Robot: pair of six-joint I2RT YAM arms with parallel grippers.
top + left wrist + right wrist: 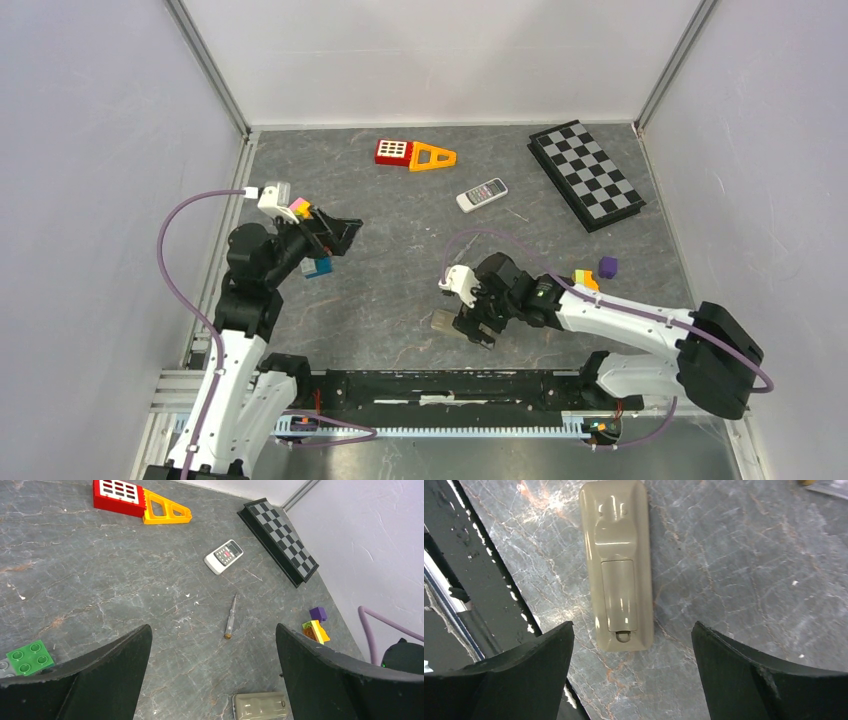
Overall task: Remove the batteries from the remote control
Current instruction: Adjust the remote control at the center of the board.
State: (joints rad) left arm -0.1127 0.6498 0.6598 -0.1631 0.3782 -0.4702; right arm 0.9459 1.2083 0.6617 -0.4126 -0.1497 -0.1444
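A beige remote control (621, 565) lies face down on the grey table near the front edge, its battery cover shut. My right gripper (632, 630) hangs open just above the remote's cover end, touching nothing. The same beige remote (445, 322) lies beside the right gripper (470, 328) in the top view. A white remote (482, 194) lies face up farther back. My left gripper (213, 627) is open and empty, held high over the table's left side (348, 232). The beige remote (260, 706) sits at the bottom of its view. The batteries are hidden.
A thin pen-like stick (230, 617) lies mid-table. Red and orange bricks (413, 153) and a chessboard (586, 174) sit at the back. Purple and yellow bricks (595, 273) are by the right arm, a green brick (29, 656) at the left. A black rail (484, 575) borders the front edge.
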